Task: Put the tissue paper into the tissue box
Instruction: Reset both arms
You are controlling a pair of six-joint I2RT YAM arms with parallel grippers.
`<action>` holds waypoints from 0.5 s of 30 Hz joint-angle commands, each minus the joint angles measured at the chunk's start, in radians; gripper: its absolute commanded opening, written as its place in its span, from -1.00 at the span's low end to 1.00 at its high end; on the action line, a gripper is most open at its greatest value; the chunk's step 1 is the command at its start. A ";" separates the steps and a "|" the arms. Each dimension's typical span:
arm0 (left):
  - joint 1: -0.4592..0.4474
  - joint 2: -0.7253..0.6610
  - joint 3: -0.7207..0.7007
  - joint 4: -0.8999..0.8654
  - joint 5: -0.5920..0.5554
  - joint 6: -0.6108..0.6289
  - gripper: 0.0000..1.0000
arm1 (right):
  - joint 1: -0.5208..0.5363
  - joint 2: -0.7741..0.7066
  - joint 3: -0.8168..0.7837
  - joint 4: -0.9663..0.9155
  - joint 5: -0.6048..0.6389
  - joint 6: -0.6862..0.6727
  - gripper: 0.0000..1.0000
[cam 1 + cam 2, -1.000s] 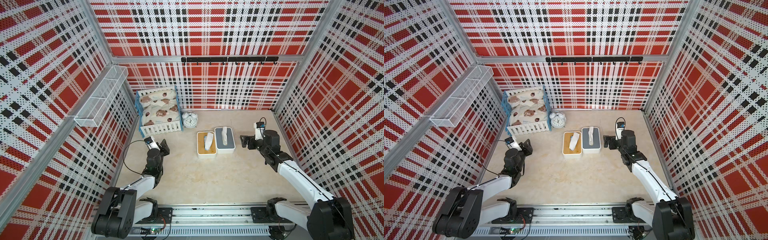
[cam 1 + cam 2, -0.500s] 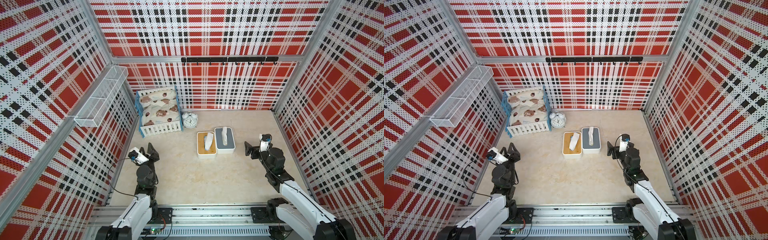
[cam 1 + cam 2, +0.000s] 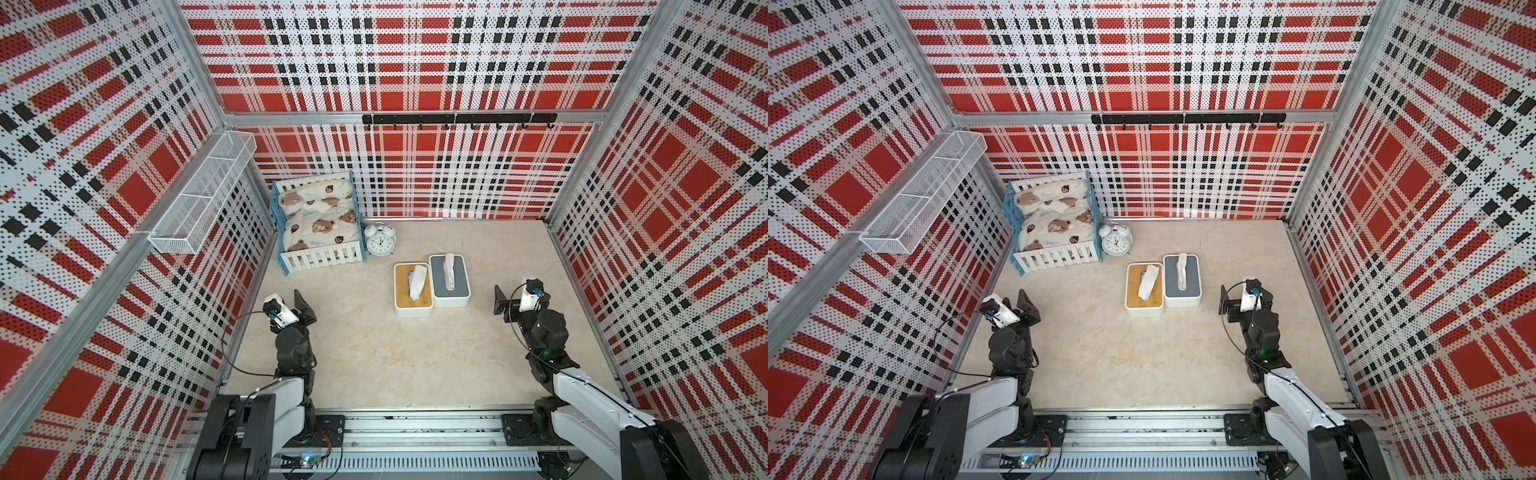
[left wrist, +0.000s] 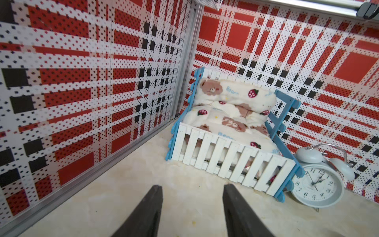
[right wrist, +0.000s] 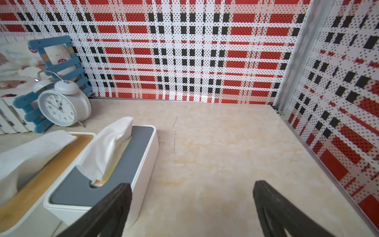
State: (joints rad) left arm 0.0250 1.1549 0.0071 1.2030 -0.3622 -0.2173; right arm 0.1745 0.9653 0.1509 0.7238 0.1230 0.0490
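- Left end effector (image 4: 192,186): jaws partly apart with nothing between them. It hangs over bare worktop (image 4: 123,205) near the toy bed (image 4: 182,143), well apart from both boxes.
- Right end effector (image 5: 192,183): jaws spread wide and empty, held high over bare worktop to the right of the grey-lidded tissue box (image 5: 78,190). No contact that I can make out.
- The wood-lidded tissue box (image 3: 401,291) stands side by side with the grey one at mid-worktop, near the alarm clock (image 3: 379,245).
- Tissue: one white sheet (image 3: 418,281) lies draped along the wood lid from its slot. A second sheet (image 5: 110,143) stands up from the grey lid's slot. No loose tissue shows on the worktop.
- Judgement: both boxes look loaded, so the task appears all but done.
- Handling, judged: the tissue is very light, soft and limp, and it crumples and tears easily.
- Best hold is a gentle pinch on the free upper end of a sheet, moving in line with the slot.
- The boxes are stiff but probably light and may slide, so one may want steadying.
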 commanded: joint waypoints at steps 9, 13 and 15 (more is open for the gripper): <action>0.038 0.247 0.128 0.129 0.124 0.060 0.01 | -0.009 0.398 -0.026 0.566 0.138 -0.120 1.00; 0.047 0.287 0.163 0.125 0.196 0.077 0.98 | -0.014 0.538 -0.032 0.735 0.162 -0.104 1.00; 0.047 0.293 0.168 0.120 0.208 0.079 0.98 | -0.018 0.579 -0.036 0.780 0.169 -0.097 1.00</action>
State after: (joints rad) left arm 0.0643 1.4387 0.1551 1.2953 -0.2123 -0.1642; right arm 0.1726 1.5047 0.1257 1.3121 0.2569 -0.0471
